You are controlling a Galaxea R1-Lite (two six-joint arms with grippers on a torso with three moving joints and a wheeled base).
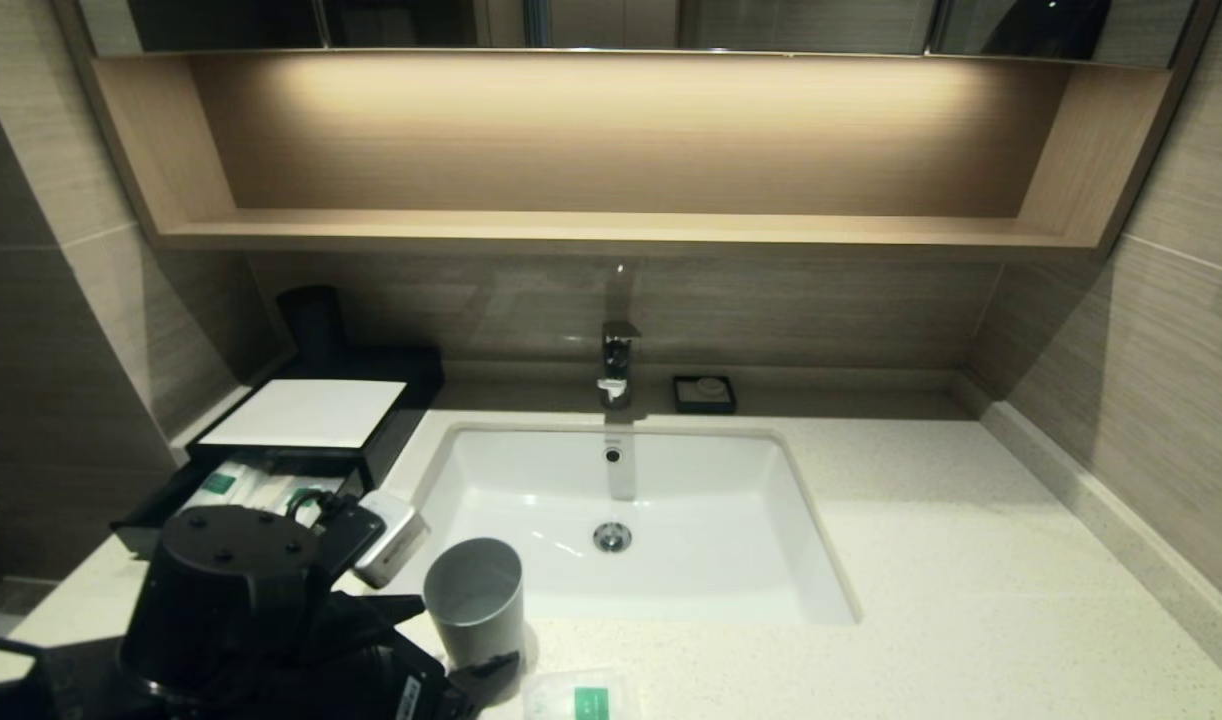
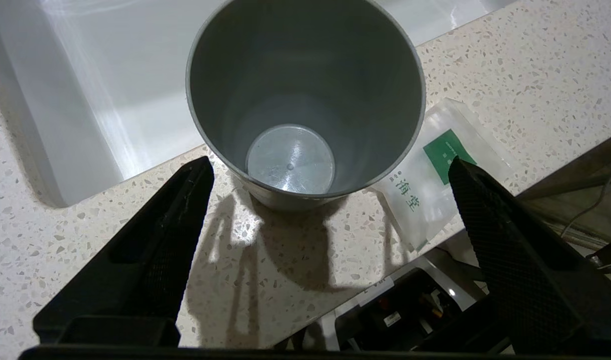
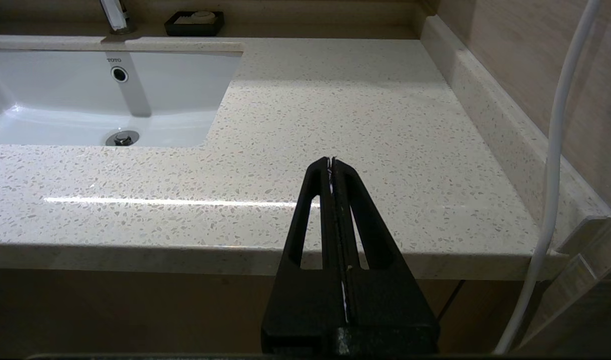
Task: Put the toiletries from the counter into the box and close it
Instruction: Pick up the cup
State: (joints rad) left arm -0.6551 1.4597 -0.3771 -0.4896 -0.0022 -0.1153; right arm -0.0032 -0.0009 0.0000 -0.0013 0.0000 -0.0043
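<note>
Box (image 1: 306, 413), black with a white top, stands at the counter's (image 1: 931, 560) left end, drawer pulled out, packets (image 1: 233, 484) inside. Left gripper (image 2: 330, 200) hovers at the front edge, fingers spread wide and empty, astride a grey cup (image 2: 305, 95). Just beside the cup lies a small squarish packet (image 2: 438, 172). Right gripper (image 3: 331, 162), pressed closed, sits parked off the counter's front.
</note>
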